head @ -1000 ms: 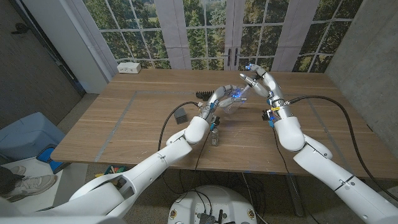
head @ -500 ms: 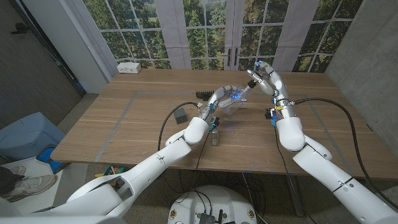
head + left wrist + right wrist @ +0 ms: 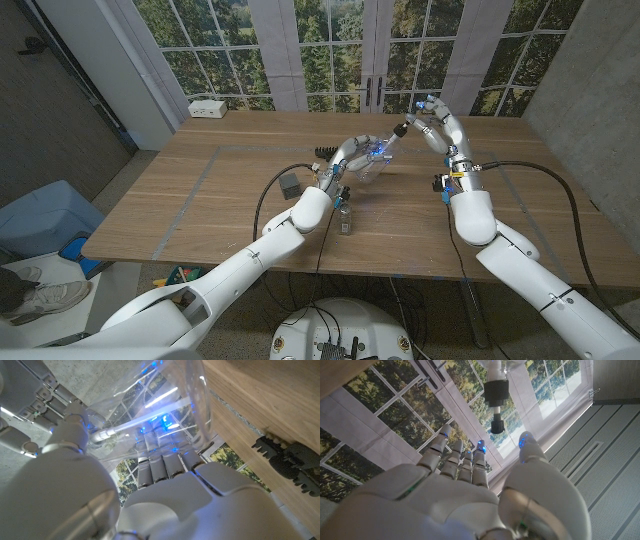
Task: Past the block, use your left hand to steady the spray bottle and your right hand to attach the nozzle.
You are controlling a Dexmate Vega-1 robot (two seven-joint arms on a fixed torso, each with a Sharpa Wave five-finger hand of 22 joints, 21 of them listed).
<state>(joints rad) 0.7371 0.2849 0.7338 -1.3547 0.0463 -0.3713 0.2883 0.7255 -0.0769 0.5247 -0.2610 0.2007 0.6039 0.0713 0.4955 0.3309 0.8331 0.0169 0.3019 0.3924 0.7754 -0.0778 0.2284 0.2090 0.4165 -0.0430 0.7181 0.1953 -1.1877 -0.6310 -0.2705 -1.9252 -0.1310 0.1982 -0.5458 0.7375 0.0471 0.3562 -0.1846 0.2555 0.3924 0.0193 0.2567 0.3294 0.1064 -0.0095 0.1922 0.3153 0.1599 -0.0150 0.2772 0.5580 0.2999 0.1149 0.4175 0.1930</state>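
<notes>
Nearest on the wooden surface (image 3: 200,215): a small clear vial with a dark cap (image 3: 345,221), upright just beside the left forearm, and a small grey cube-shaped block (image 3: 291,184) a bit further back, w/ a black cable running by it. Neither is touched.

Past the block, the left robot hand (image 3: 347,160) grips the clear plastic spray bottle (image 3: 371,166). The wrist view shows its fingers (image 3: 165,467) wrapped round the transparent body (image 3: 150,415) — prob. to keep the bottle from rolling or turning while the top is worked. The bottle is held tilted, neck toward the right robot hand, well above the surface.

The bottle looks empty, see-through, glinting w/ blue light from the fingertips. At its neck end sits the dark nozzle cap (image 3: 496,392) w/ a smaller black tip beyond it. It looks already seated on the neck, but whether it's fully tightened can't be told.

The right robot hand (image 3: 437,131) is just beside the neck end, raised, fingers spread and holding nothing — apart from the nozzle (image 3: 398,130), not gripping it.

Further back: a black comb-like toothed piece (image 3: 322,152) lying near the bottle, then a white box (image 3: 208,109) at the far left edge in front of the windows.
</notes>
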